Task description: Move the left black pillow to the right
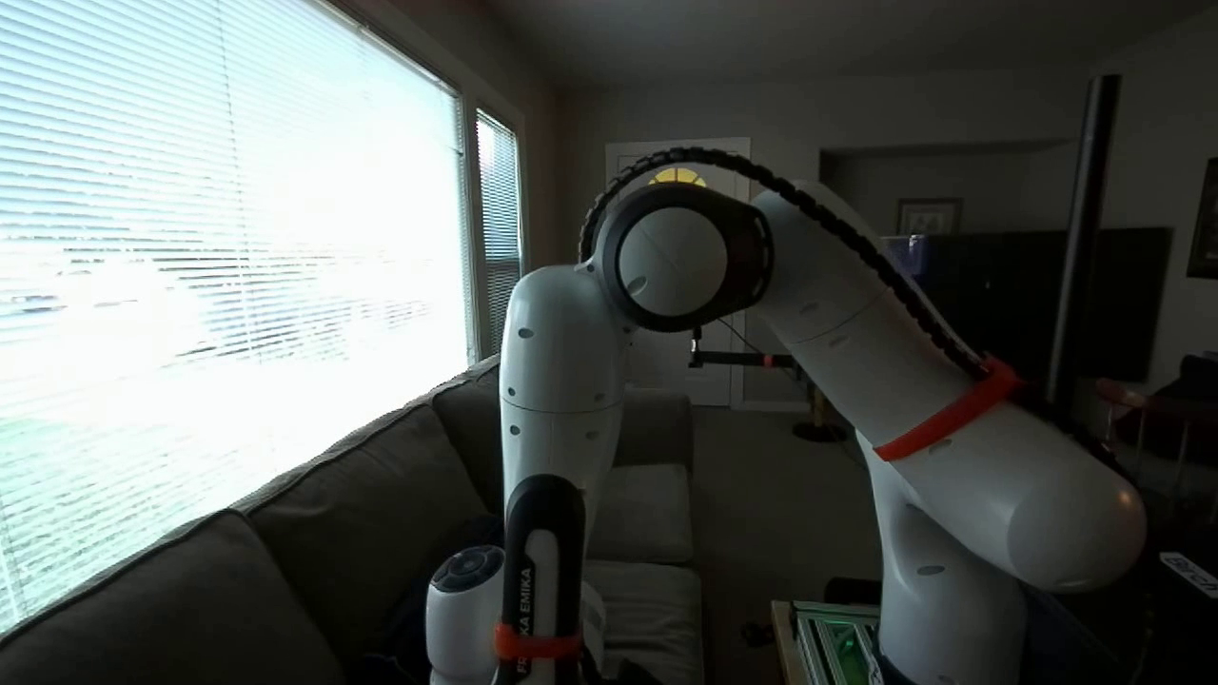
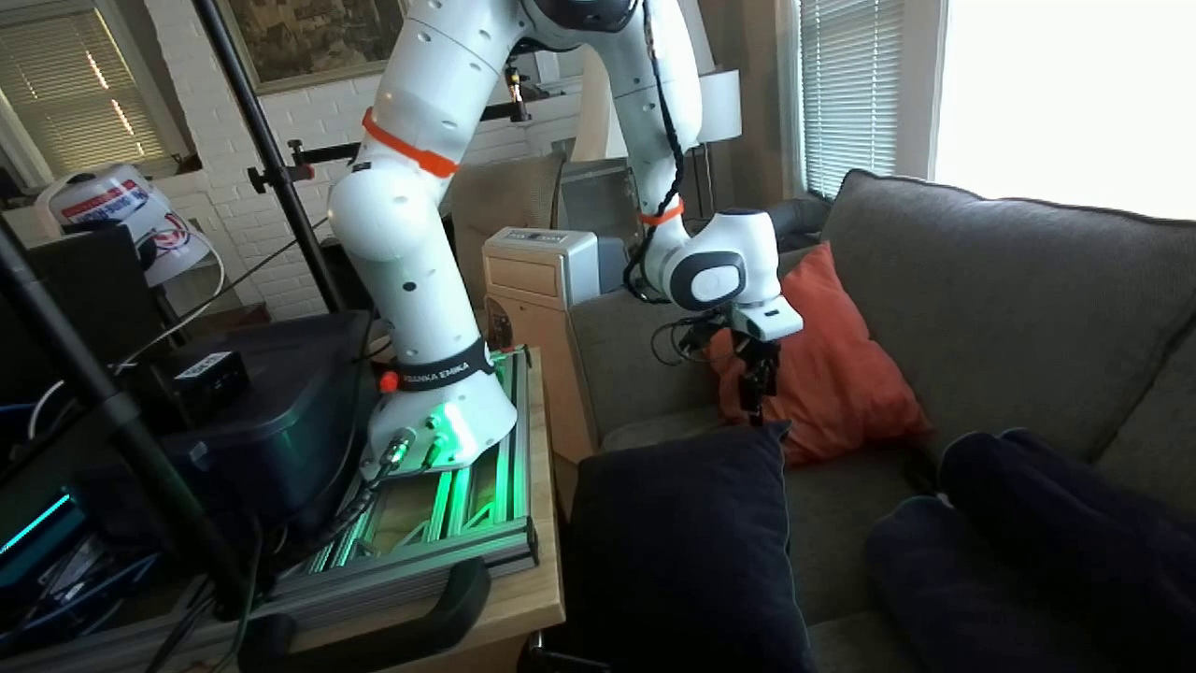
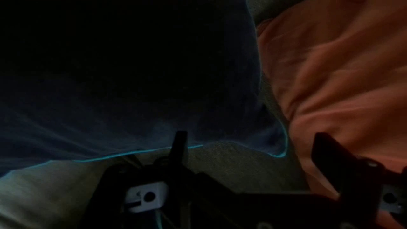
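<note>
We see the left black pillow (image 3: 143, 89) cut off by the wrist view's edge — long axis unclear — just beside the orange pillow (image 3: 346, 82), a corner toward it; the gripper (image 3: 249, 138) has fingers apart

In an exterior view, an orange pillow (image 2: 841, 374) rests on the grey sofa (image 2: 1009, 290). A framed picture (image 2: 304, 42) hangs on a white brick wall (image 2: 318, 114).

Black pillow (image 2: 682, 551): covered in soft-looking, matt, lightly wrinkled cloth.
Orange pillow (image 2: 860, 374): made of creased matt cloth.
Sofa (image 2: 1009, 280): upholstered in matt, coarse-looking fabric.
Robot arm (image 2: 416, 252): cased in smooth, faintly glossy shell.
Table (image 2: 547, 486): topped with wood.
Rails (image 2: 500, 547): made of metal.
Wall (image 2: 322, 117): faced with rough brick.
</note>
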`<action>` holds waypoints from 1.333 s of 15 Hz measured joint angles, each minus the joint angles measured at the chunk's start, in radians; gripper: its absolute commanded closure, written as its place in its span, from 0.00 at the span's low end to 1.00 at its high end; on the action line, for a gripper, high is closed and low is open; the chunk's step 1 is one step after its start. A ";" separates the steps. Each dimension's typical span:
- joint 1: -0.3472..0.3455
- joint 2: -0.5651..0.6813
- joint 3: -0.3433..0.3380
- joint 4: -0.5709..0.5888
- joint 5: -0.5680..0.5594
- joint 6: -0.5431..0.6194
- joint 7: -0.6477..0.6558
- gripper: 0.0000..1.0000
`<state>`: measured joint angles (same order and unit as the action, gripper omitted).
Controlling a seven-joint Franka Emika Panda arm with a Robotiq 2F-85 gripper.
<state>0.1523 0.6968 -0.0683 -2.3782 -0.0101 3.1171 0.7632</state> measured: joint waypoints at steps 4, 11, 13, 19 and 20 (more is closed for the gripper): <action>-0.069 0.075 0.065 0.018 0.003 0.137 -0.215 0.00; -0.145 0.156 0.128 0.060 0.002 0.236 -0.523 0.00; -0.145 0.167 0.127 0.065 0.001 0.245 -0.589 0.00; -0.142 0.212 0.129 0.079 0.000 0.251 -0.685 0.49; -0.142 0.216 0.129 0.081 0.000 0.251 -0.685 0.58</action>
<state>0.0101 0.9130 0.0605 -2.2974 -0.0100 3.3683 0.0779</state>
